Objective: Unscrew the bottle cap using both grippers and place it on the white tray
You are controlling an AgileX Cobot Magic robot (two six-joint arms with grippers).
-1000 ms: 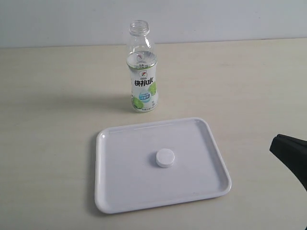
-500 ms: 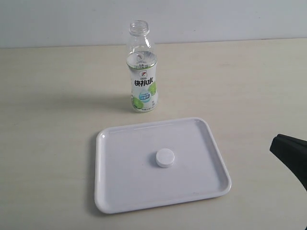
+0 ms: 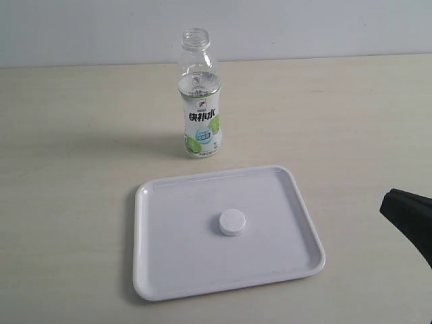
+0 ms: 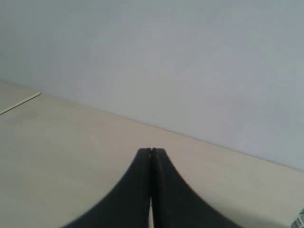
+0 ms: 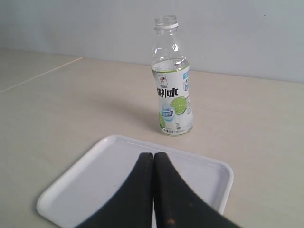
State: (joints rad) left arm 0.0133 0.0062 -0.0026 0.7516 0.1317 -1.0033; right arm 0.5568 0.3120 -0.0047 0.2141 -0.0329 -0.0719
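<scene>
Bottle cap: you find the bottle cap [image 3: 232,222] off the bottle, lying flat near the middle of the white tray [image 3: 162,270]. It rests on the tray floor and is clear of the rim on every side.
Bottle: the bottle [image 3: 200,101] stands upright on the table [image 3: 67,135], just beyond the tray's far rim in the exterior view, near the tray but not touching it. Its neck is open with the threads bare. The white label shows dark characters and green lime pictures.
White tray: it lies flat on the table, closer to the exterior camera than the bottle and turned slightly askew. The cap is the one thing in it.
Left gripper: the left gripper [image 4: 151,151] has its two black fingers pressed together tip to tip, with nothing between them. It faces bare table and a pale wall [image 4: 190,57]. A sliver of the bottle's label shows at the edge of its wrist view.
Right gripper: the right gripper [image 5: 153,154] also has its fingers closed flat against each other and empty. The tray and the upright bottle lie ahead of them in its wrist view.
Exterior edge: a black arm part [image 3: 410,216] shows at the right border, apart from the tray. It is the right gripper.
</scene>
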